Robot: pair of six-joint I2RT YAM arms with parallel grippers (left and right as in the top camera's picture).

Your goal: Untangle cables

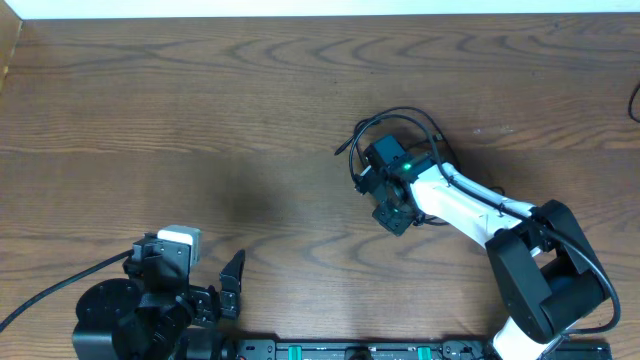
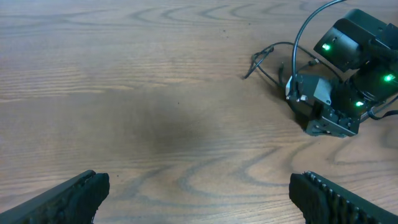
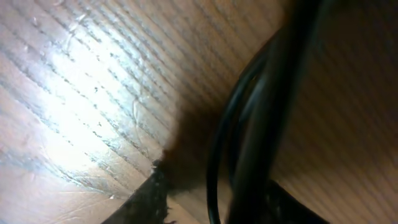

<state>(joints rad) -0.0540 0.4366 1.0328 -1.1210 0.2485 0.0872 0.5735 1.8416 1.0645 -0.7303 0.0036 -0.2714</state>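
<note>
A small bundle of thin black cables lies on the wooden table right of centre, with one loose end pointing left. It also shows in the left wrist view. No white cable shows. My right gripper is pressed down onto the bundle. In the right wrist view its fingers sit close to the table with black cables running between them, and a gap is left beside the left finger. My left gripper is open and empty at the front left, far from the cables.
The right arm's white link and its thicker black cord run from the bundle toward the front right. The right gripper body with green lights is in the left wrist view. The left arm base is at the table's front edge.
</note>
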